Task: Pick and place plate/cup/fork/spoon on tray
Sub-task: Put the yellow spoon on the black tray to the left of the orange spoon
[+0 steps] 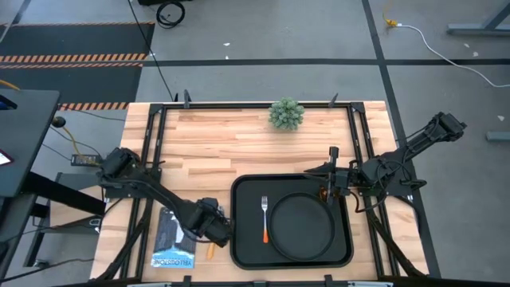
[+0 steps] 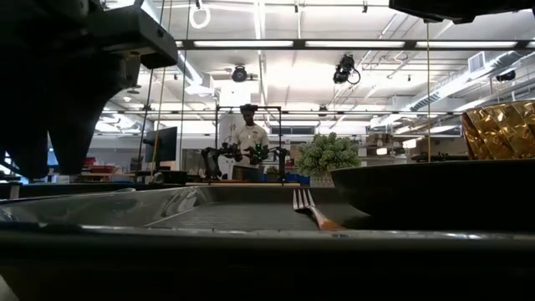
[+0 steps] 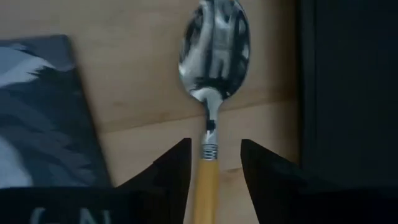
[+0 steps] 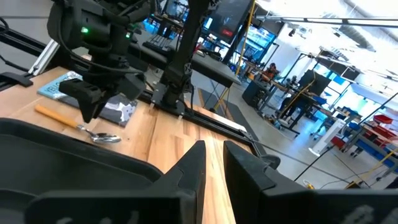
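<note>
The tray (image 1: 292, 221) lies on the worktop (image 1: 223, 143) near its front edge, right of centre. On it sits the plate (image 1: 300, 226), filling the right part, and the fork (image 1: 264, 217) lies just left of the plate, tines toward the plant (image 1: 286, 113), which stands at the far edge of the worktop.

The spoon (image 3: 212, 81) lies on the bare wood just beside the tray's left rim, between the tray and a booklet (image 1: 172, 236). The left gripper (image 3: 215, 163) is low over the spoon, its fingers (image 3: 176, 167) open and straddling the yellow-orange handle on either side; no contact with the handle shows.

The right gripper (image 1: 330, 185) is at the tray's far right corner, next to the plate's rim. The cup (image 2: 500, 130) shows amber beside the plate at the right in the low view. From the right wrist view its fingers (image 4: 194, 165) stand slightly apart; whether they have hold of anything cannot be told.

A person (image 2: 249, 138) stands far off in the room behind.
</note>
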Robot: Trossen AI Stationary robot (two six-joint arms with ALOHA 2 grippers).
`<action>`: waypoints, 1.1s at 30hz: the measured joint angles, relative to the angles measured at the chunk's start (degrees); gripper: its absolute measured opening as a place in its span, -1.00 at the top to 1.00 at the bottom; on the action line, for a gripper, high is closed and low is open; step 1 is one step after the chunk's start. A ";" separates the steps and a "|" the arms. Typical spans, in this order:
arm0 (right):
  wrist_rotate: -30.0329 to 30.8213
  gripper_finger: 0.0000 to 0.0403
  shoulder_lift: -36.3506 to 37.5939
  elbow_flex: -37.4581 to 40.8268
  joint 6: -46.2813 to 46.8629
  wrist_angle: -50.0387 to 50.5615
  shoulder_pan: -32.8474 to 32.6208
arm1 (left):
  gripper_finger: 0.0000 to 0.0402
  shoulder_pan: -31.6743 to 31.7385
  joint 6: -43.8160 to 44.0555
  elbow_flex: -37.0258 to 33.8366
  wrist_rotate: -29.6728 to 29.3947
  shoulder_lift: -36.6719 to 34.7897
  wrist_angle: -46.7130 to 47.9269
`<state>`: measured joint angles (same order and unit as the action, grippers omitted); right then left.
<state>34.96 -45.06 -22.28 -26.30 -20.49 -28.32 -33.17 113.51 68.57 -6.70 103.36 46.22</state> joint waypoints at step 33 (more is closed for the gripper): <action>-0.13 0.68 0.00 0.00 0.75 -0.44 0.00 | 0.35 0.26 -1.74 8.91 0.78 11.99 5.52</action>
<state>34.83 -45.06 -22.28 -25.55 -20.93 -28.32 -32.91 111.78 77.48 -5.92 115.35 51.74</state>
